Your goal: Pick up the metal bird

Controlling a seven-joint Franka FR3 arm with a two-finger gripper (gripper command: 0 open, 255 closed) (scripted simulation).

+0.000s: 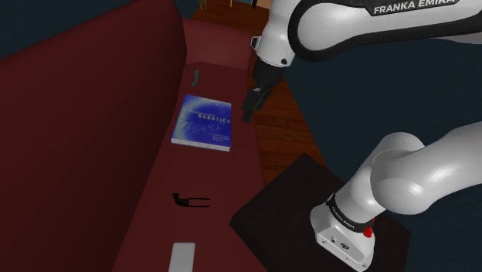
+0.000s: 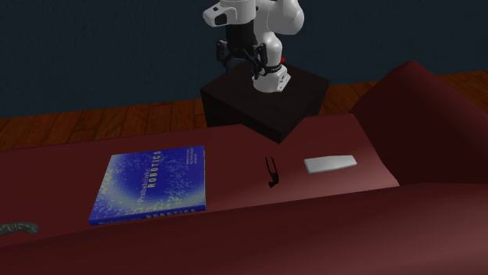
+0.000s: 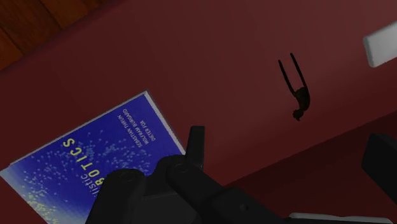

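One slim black fork-tailed bird [image 3: 300, 100]

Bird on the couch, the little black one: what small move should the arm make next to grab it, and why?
Probably shift the open fingers sideways along the red seat toward the black bird, before any descent. In the shoulder view they hang beside the blue book, while the bird lies farther along, between the book and a pale flat slab, untouched.

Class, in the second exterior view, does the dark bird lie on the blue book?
No, the bird lies on the red cushion, apart from the book.
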